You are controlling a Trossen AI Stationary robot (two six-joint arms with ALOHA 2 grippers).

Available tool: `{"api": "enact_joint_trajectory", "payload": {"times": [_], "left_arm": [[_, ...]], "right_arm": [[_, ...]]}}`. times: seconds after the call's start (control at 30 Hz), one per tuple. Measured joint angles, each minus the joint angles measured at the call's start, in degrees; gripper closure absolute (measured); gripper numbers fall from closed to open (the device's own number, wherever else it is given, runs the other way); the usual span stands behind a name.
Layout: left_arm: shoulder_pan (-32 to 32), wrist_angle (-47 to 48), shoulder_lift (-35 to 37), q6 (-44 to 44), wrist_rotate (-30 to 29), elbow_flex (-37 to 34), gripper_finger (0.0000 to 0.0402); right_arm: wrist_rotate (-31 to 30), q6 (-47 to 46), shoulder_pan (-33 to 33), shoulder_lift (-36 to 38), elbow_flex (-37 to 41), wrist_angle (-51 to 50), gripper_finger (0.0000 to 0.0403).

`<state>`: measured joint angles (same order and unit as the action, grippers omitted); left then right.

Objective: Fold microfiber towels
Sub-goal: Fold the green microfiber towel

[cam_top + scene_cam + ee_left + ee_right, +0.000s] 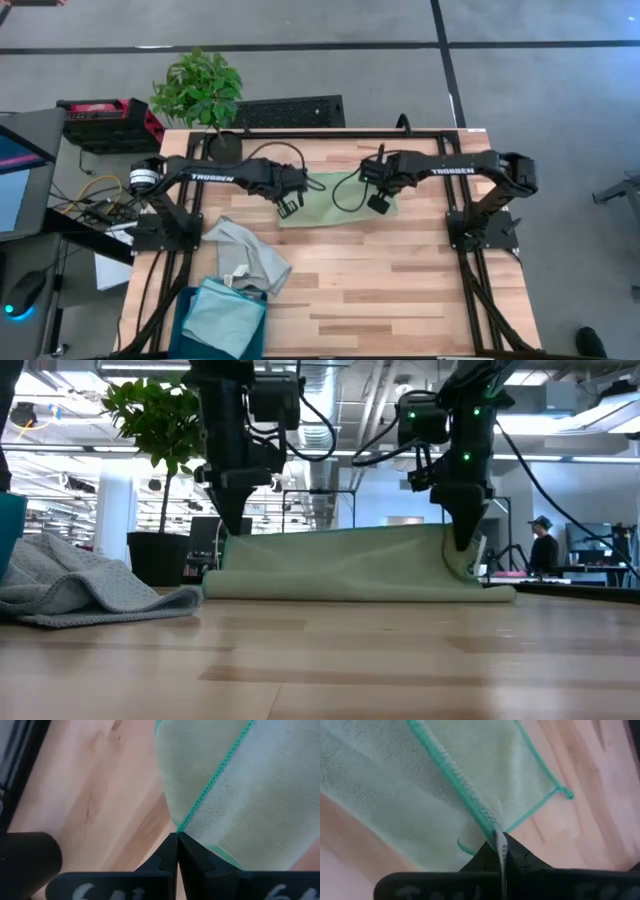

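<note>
The light green towel (330,200) (340,560) lies at the table's far middle, its far part flat on the wood and its near edge raised between both grippers. My left gripper (290,207) is shut on the towel's left near corner. My right gripper (379,203) is shut on its right near corner. A pale grey towel (250,255) lies crumpled on the table at the near left. A light blue towel (225,318) lies over the dark teal bin (185,325). My left gripper pinches the green towel's stitched edge (186,820) between its two fingers, from above, pointing down. The held corner is lifted and the cloth runs from it to the table. My right gripper pinches the towel's stitched edge (487,822) between its two fingers, from above. The corner is lifted, with a lower layer (530,780) flat on the table beneath.
A potted plant (200,90) stands at the table's far left. A black frame (330,135) runs along the table's sides. A white tag (235,278) sits on the grey towel. People and desks show in the room beyond (545,550).
</note>
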<state>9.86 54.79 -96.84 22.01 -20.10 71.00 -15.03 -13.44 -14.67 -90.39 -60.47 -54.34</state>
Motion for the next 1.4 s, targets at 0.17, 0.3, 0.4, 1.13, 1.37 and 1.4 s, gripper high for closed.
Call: {"api": "enact_joint_trajectory", "payload": {"times": [0.17, 0.3, 0.4, 1.13, 1.37, 1.4], "left_arm": [[2.2, -1.7, 0.0, -1.2, 1.4, 0.0, 0.0401], [3.3, -2.9, 0.0, -1.3, 0.4, 0.0, 0.0401], [3.8, -3.9, 0.0, -1.3, 0.1, 0.0, 0.0400], [4.8, -4.5, -1.6, -8.3, 14.2, 0.0, 0.0281], [-0.1, -4.5, -1.7, -27.1, 22.9, 0.0, 0.0288], [-0.9, -5.2, -1.7, -29.1, 22.9, -0.6, 0.0289]], "right_arm": [[0.0, 3.0, -2.2, 0.0, 0.0, 1.3, 0.0391], [0.0, 3.5, -3.9, 0.0, 0.0, 1.6, 0.0389], [0.0, 3.5, -5.0, 0.0, 0.0, 1.7, 0.0382], [5.3, 5.5, -7.2, 0.5, -4.8, 0.4, 0.0252], [16.2, 4.3, -5.8, 3.7, -8.8, -1.9, 0.0243], [16.5, 4.3, -5.4, 4.2, -8.9, -1.5, 0.0243]]}}
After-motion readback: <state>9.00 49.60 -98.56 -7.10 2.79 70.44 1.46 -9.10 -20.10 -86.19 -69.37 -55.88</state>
